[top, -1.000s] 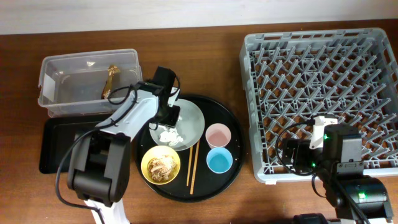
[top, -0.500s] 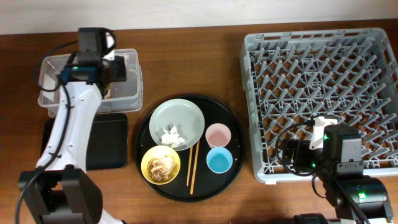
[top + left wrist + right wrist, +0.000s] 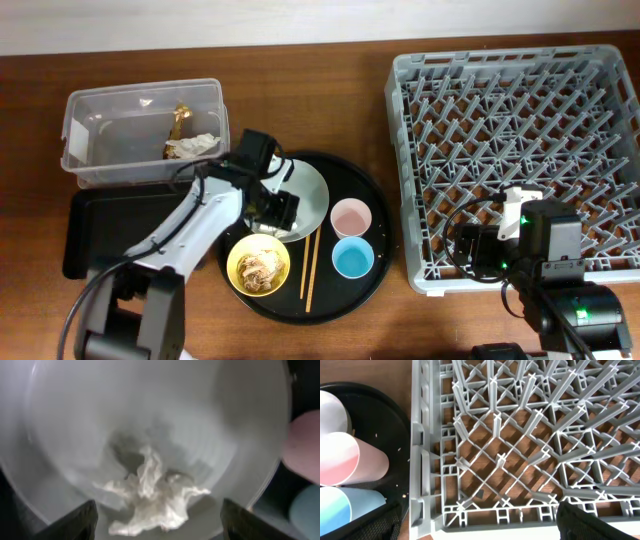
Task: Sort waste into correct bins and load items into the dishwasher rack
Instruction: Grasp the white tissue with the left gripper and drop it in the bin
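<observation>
A: The left hand (image 3: 157,512) is spread, a finger on either side of the crumpled tissue (image 3: 150,495), which lies lower centre on the grey-green plate (image 3: 150,405). What's the risk?
B: Closing too high probably pinches only a wisp. Too low scrapes the plate and nudges it toward the pink cup (image 3: 306,445) at right. There's open room up-left toward the clear tub (image 3: 100,150).

tissue (image 3: 152,495) on plate (image 3: 240,420), cups (image 3: 351,216) right

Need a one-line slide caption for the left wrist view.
Left end effector, open, over crumpled tissue on the grey-green plate.
</observation>
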### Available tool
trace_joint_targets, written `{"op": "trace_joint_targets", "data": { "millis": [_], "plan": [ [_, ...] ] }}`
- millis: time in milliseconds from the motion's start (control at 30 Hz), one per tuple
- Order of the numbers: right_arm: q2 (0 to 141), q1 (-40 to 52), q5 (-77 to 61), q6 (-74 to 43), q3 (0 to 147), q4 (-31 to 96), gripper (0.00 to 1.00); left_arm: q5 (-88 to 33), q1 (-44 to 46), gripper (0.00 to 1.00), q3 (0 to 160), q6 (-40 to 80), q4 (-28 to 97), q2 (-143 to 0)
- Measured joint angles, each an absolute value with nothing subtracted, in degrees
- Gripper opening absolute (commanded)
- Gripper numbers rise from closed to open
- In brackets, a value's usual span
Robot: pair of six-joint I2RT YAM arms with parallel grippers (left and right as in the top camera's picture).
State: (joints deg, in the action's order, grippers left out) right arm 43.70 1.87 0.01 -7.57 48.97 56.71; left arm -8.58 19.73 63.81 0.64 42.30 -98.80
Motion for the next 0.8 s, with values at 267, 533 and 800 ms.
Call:
{"op": "trace_joint_targets", "data": {
  "millis": [267,533,800],
  "plan": [
    [43.7,1.9,0.0,-7.6,49.0,56.9,0.99,-5.6,19.0,0.0,63.7,0.6,37.6,-99.0],
    [43.7,1.9,0.0,-7.6,49.0,56.9,0.99,-1.0,0.6,0.61,79.5,0.7,27.0,-94.1],
    [43.7,1.9,0.0,-7.5,49.0,56.9,0.99,-0.6,-0.9,0.99,79.7,1.6,41.7,-88.2]
  ]
}}
